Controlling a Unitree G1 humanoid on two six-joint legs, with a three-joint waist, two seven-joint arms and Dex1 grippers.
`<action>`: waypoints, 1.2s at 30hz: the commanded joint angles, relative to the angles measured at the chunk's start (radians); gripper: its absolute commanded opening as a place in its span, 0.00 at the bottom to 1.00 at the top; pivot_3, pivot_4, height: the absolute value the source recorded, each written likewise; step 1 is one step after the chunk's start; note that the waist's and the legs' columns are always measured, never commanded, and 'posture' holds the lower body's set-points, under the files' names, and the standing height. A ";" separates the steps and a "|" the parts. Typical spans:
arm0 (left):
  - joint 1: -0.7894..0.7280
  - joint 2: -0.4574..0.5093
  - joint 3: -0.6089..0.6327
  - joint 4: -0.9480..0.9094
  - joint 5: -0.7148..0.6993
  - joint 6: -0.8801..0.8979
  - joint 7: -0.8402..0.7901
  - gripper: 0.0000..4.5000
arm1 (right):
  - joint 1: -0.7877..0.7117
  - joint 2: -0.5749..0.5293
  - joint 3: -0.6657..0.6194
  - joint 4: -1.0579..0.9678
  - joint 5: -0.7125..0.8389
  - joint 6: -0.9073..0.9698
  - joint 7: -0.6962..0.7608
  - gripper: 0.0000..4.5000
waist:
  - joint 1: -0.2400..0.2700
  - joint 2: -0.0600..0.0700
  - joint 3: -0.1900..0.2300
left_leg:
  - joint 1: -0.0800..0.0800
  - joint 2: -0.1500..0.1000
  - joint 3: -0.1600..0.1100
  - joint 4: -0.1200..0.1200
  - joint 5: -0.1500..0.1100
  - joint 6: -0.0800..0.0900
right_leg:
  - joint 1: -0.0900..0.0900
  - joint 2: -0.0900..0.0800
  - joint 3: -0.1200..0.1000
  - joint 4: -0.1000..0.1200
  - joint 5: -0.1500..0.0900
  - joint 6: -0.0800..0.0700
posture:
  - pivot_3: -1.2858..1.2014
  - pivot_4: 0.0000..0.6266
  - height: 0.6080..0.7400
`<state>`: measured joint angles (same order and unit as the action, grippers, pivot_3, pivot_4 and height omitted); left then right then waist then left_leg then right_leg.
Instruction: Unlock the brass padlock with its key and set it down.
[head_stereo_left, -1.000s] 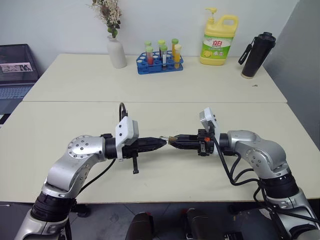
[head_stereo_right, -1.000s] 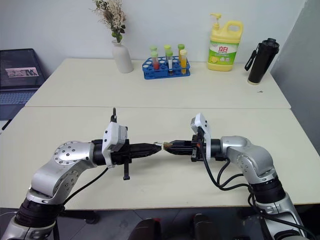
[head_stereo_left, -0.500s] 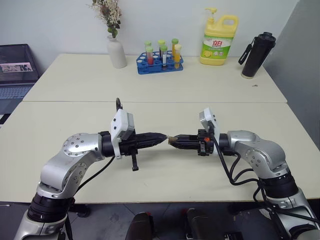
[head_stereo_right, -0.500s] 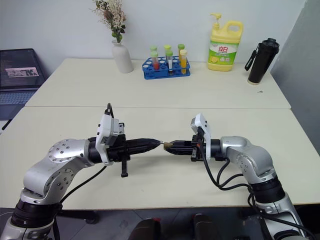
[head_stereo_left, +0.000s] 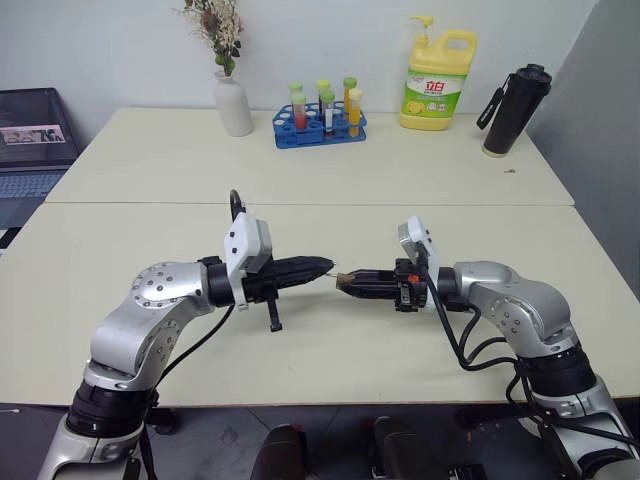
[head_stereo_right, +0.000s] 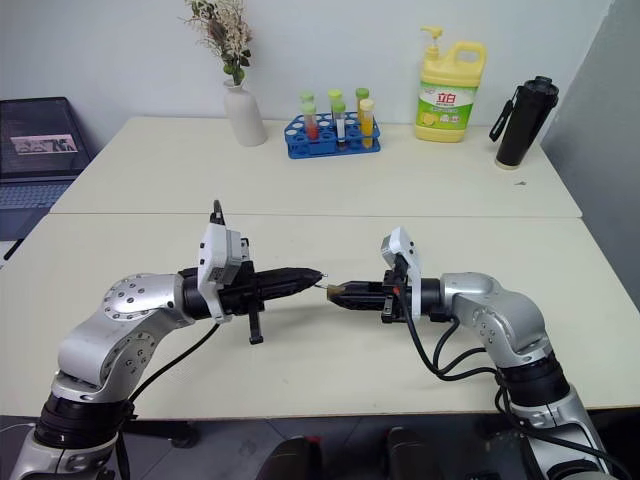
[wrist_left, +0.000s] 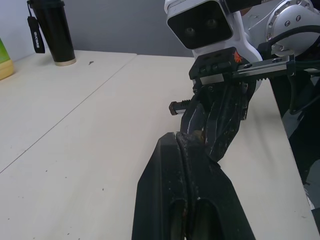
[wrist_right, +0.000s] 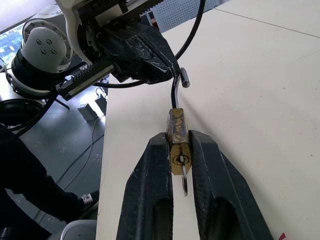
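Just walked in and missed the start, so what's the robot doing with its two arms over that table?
It is working on a brass padlock in mid-air above the table. The right end effector clamps the lock body, with the key sticking out. The shut left end effector pushes against the raised shackle. The lock is not yet set down.

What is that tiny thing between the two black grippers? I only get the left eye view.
Observer: It's a small gold-coloured brass padlock, pinched between the right gripper's two black fingers.
Operator: Is its key in?
Observer: Yes, a thin silvery key sticks out of its keyhole.
Operator: Is it open?
Observer: It looks so: the silvery U-shaped shackle has one end free, right at the shut left gripper's tip.
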<state>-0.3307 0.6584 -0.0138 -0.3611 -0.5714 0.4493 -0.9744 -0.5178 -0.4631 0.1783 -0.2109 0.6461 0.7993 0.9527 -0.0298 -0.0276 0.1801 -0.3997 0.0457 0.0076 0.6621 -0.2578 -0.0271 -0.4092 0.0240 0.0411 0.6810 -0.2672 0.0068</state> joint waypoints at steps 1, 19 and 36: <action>-0.014 0.000 0.008 -0.020 0.023 -0.038 0.002 0.00 | 0.002 0.003 -0.018 -0.036 0.014 0.000 -0.007 0.04 | 0.000 0.000 0.000 | 0.000 0.000 0.000 0.000 0.000 0.000 | 0.000 0.000 0.000 0.000 0.000 0.000 | 0.52 0.24 1.00; 0.250 0.214 0.056 -0.018 0.345 -0.603 -0.138 0.69 | 0.004 -0.048 -0.045 -0.020 0.072 0.182 -0.045 0.04 | 0.000 0.001 0.000 | 0.000 0.000 0.002 -0.001 0.000 0.000 | -0.001 -0.004 0.001 -0.001 0.000 -0.001 | 0.52 0.24 1.00; 0.270 0.166 -0.028 0.122 0.513 -0.858 -0.060 0.76 | 0.010 0.049 -0.010 -0.034 0.090 0.485 -0.284 0.04 | -0.001 0.001 0.000 | 0.000 0.001 0.002 -0.001 0.000 0.000 | -0.001 -0.005 0.001 0.000 -0.001 -0.001 | 0.52 0.24 1.00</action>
<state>-0.0500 0.8241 -0.0399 -0.2317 -0.0618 -0.3851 -1.0507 -0.4882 -0.4179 0.1793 -0.2295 0.7252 1.2668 0.6795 -0.0307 -0.0270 0.1805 -0.4000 0.0466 0.0094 0.6609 -0.2579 -0.0270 -0.4107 0.0195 0.0415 0.6806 -0.2678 0.0057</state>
